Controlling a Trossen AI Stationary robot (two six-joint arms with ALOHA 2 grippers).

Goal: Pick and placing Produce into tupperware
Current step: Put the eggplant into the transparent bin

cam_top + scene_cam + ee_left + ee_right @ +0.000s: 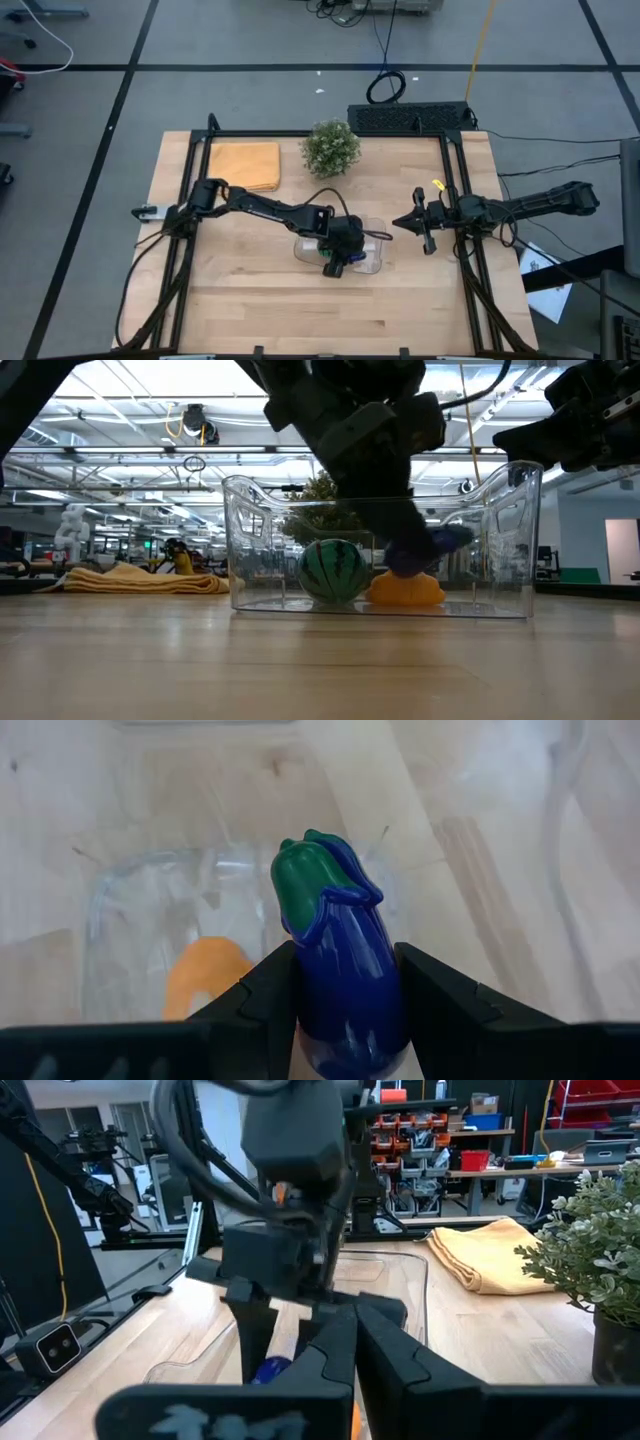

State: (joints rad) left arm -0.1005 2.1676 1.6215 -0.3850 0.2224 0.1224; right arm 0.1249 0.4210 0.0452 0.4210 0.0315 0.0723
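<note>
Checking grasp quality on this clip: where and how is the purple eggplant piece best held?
As the left pincer has it: across the smooth purple body of the eggplant, below the green cap, coming from above. The body is long and even there, so both fingers sit flat against its sides over the tupperware.

The high view looked straight down on the whole table (250, 290), while the low view sat at tabletop height, close to the tupperware (380, 545), facing the room behind. The left wrist view peered closely down into that tupperware (130, 920); the right wrist view faced it across the table, level.
</note>
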